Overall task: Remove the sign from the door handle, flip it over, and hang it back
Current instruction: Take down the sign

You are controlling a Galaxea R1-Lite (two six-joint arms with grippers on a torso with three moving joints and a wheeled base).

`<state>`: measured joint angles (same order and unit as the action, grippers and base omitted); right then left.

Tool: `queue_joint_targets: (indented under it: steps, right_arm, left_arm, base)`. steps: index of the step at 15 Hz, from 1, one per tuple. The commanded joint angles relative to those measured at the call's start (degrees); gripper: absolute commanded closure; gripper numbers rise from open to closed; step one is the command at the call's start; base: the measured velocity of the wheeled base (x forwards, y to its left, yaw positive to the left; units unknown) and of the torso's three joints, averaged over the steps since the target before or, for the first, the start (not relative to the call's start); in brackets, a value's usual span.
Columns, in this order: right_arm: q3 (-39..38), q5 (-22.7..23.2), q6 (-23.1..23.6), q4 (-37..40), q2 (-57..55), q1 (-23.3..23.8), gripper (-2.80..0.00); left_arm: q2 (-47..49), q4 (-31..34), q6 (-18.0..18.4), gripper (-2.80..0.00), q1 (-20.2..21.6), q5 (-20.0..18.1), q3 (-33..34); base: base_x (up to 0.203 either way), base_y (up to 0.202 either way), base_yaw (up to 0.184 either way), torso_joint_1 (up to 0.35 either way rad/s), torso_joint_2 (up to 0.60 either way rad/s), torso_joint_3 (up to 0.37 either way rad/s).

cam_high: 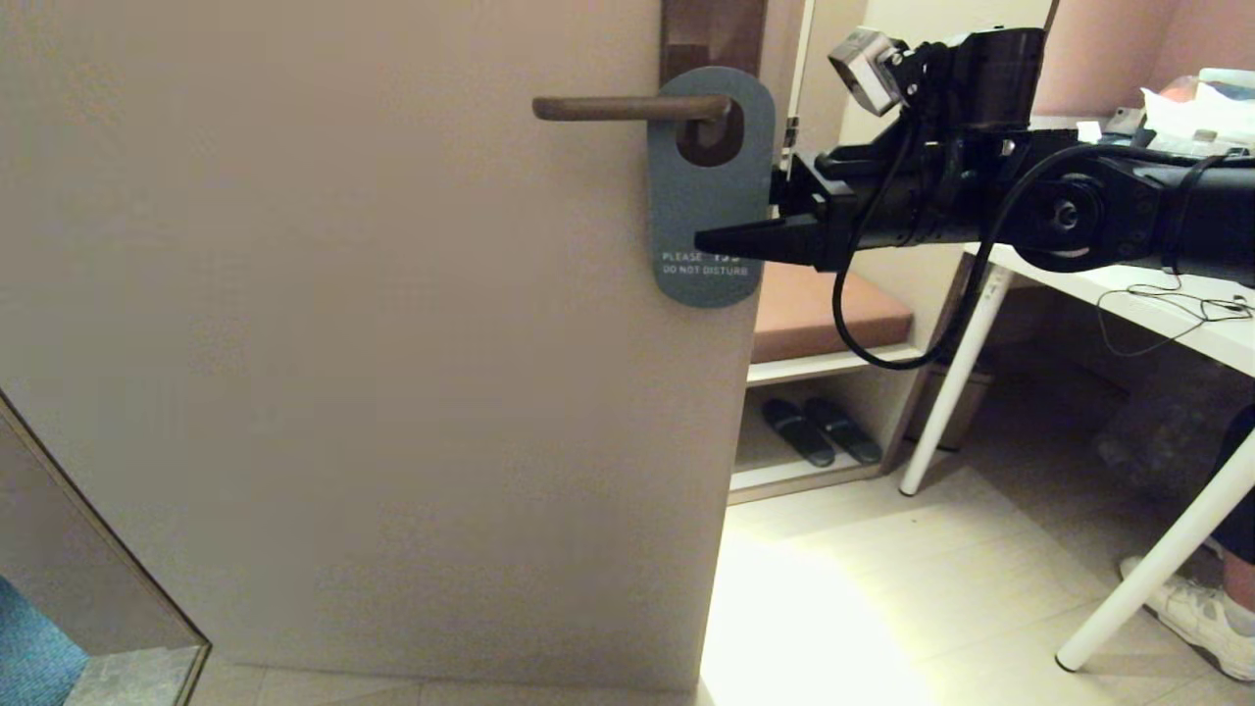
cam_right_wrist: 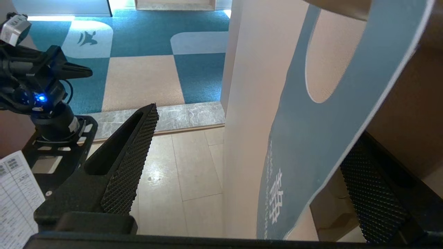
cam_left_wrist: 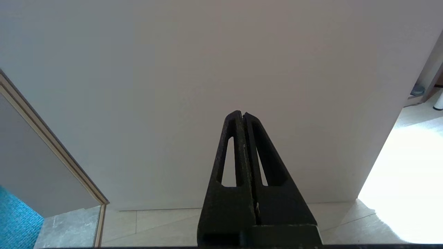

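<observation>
The sign (cam_high: 706, 196) hangs by its round hole on the dark-brown door handle (cam_high: 627, 108), blue-grey "DO NOT DISTURB" face outward, flat against the door (cam_high: 343, 343). My right gripper (cam_high: 745, 224) is open at the sign's lower right edge. One finger (cam_high: 755, 240) lies in front of the sign's face and the other is behind its edge. In the right wrist view the sign (cam_right_wrist: 311, 138) stands between the two pads (cam_right_wrist: 131, 162), touching neither that I can see. My left gripper (cam_left_wrist: 242, 114) is shut and empty, low before the door.
A white table (cam_high: 1128, 294) with slanted legs stands at the right. A cushioned bench (cam_high: 824, 304) with slippers (cam_high: 819, 431) under it is behind the door edge. A person's shoe (cam_high: 1196, 608) is at lower right. The open doorway is at lower left.
</observation>
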<state>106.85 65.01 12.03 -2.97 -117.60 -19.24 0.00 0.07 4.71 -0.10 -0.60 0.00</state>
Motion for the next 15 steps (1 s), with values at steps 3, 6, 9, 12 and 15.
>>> queue_joint_targets:
  steps: [3, 6, 9, 12, 15]
  right_arm:
    - [-2.0, 0.4, 0.1, 0.0, 1.5, -0.1, -2.80]
    - [-3.0, -1.6, 0.0, 0.0, 2.0, -0.1, -2.80]
    - [-3.1, -1.9, 0.0, 0.0, 2.1, -0.1, -2.80]
    - [-3.5, -1.9, -0.1, 0.0, 2.5, -0.2, 0.00]
    - [-3.6, -2.1, 0.0, 0.0, 2.6, -0.2, 0.00]
  left_arm:
    - [0.0, 0.0, 0.0, 0.00, 0.0, 0.0, 0.0]
    - [0.0, 0.0, 0.0, 0.00, 0.0, 0.0, 0.0]
    - [0.0, 0.0, 0.0, 0.00, 0.0, 0.0, 0.0]
    - [0.0, 0.0, 0.0, 0.00, 0.0, 0.0, 0.0]
    - [0.0, 0.0, 0.0, 0.00, 0.0, 0.0, 0.0]
  base:
    - [0.000, 0.000, 0.000, 0.000, 0.00, 0.000]
    - [0.000, 0.000, 0.000, 0.000, 0.00, 0.000]
    - [0.000, 0.000, 0.000, 0.000, 0.00, 0.000]
    - [0.000, 0.000, 0.000, 0.000, 0.00, 0.000]
    - [0.000, 0.000, 0.000, 0.000, 0.00, 0.000]
